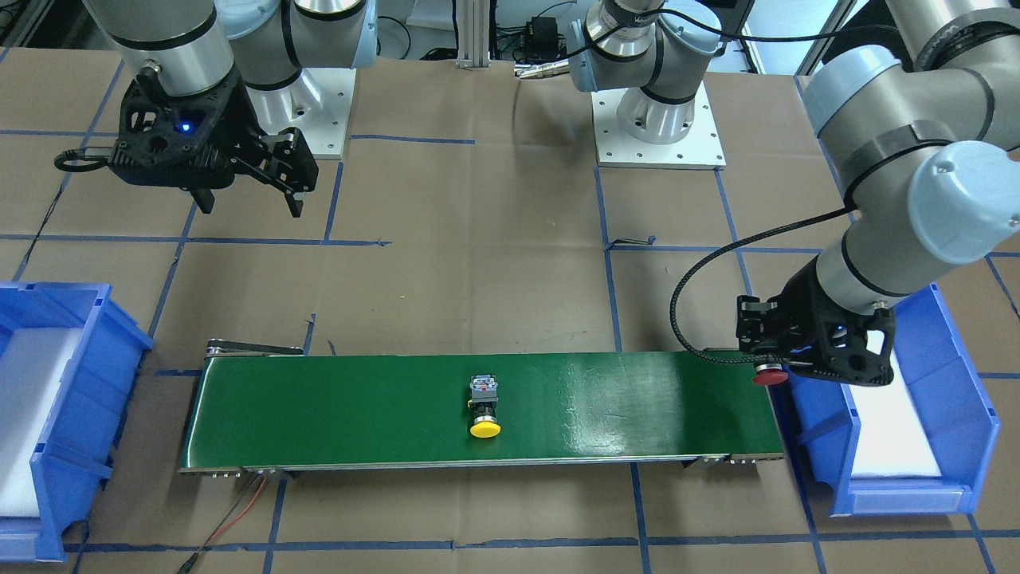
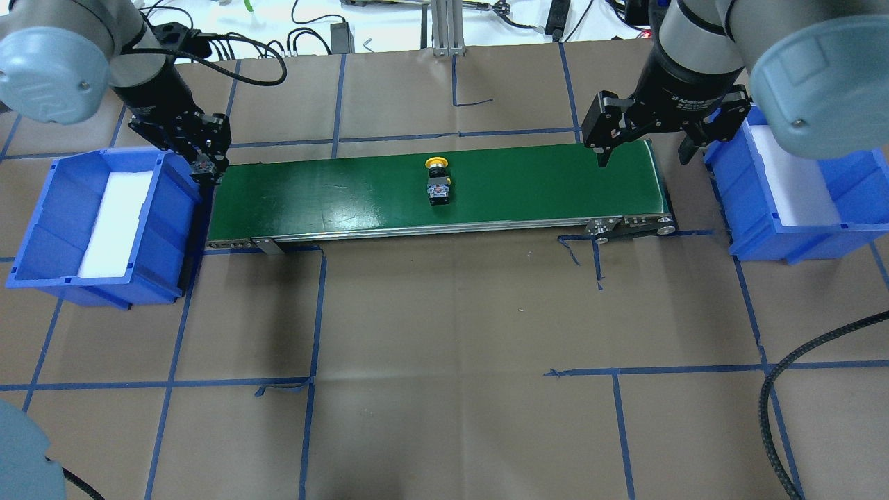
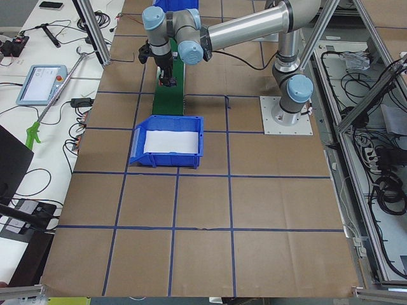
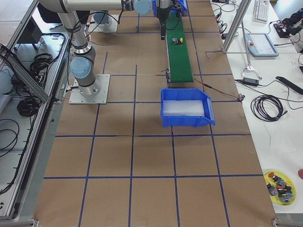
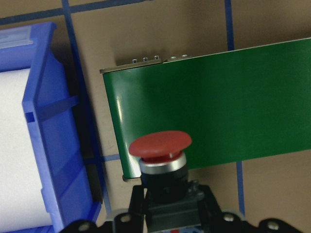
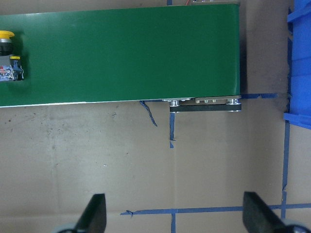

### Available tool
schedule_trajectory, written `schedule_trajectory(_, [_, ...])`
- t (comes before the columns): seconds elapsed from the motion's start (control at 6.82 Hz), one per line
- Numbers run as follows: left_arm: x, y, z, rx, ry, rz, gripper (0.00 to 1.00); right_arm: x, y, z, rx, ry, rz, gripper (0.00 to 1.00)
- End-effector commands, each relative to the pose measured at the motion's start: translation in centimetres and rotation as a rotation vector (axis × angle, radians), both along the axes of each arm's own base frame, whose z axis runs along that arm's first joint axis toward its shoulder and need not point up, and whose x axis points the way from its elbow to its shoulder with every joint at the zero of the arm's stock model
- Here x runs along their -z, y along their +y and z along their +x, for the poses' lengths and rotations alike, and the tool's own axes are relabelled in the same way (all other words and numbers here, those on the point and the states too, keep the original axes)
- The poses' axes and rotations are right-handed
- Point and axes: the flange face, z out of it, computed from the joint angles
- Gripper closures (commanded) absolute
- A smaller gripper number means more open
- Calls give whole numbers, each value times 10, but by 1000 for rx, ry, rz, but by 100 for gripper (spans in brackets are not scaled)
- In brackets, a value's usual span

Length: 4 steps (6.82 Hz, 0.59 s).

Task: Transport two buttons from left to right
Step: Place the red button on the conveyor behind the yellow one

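Note:
My left gripper [image 2: 207,169] is shut on the red button [image 1: 770,376] and holds it at the left end of the green conveyor belt [image 2: 333,194]. In the left wrist view the red cap [image 5: 160,145] sits over the belt's corner, with the black body clamped between the fingers. The yellow button [image 2: 437,182] lies on its side near the middle of the belt, and it also shows in the front view [image 1: 484,406] and at the edge of the right wrist view [image 6: 7,53]. My right gripper [image 2: 642,149] is open and empty, above the belt's right end.
A blue bin [image 2: 42,229] with a white liner stands just left of the belt. A second blue bin [image 2: 833,229] with a white liner stands just right of it. Brown paper with blue tape lines covers the table. A black cable [image 2: 771,403] loops at the near right.

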Motion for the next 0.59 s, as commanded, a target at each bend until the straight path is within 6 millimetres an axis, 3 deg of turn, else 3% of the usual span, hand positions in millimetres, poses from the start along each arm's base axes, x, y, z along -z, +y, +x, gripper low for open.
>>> schedule_trajectory(0.0, [59, 7, -2, 18, -20, -88, 99, 15, -12, 1, 21, -4, 19, 0])
schedule_trajectory(0.15, [87, 7, -2, 22, -23, -103, 99, 26, -27, -1, 30, 1, 37, 0])
schedule_trajectory(0.44, [103, 5, -2, 22, -23, -97, 99, 17, -35, -2, 35, 2, -24, 0])
